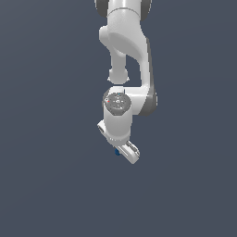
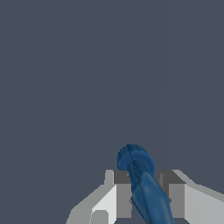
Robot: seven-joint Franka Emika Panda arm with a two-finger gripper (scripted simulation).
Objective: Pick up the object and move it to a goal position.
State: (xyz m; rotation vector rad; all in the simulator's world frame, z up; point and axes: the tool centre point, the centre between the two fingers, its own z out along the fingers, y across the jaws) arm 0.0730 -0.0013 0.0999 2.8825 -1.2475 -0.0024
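Observation:
The object [image 2: 142, 183] is a dark-blue elongated piece with a thicker, knobbly end. In the wrist view it sits between the two grey fingers [image 2: 123, 197], which press on it from both sides, and its knobbly end sticks out past the fingertips. In the exterior view only a small blue bit of the object [image 1: 117, 152] shows under the white hand, beside the gripper [image 1: 121, 152]. The gripper is shut on the object and hangs from the white arm [image 1: 127, 55] in the middle of the view. No goal marker shows.
Only a plain dark grey-blue background surrounds the arm in both views. No table edge, container or other object shows.

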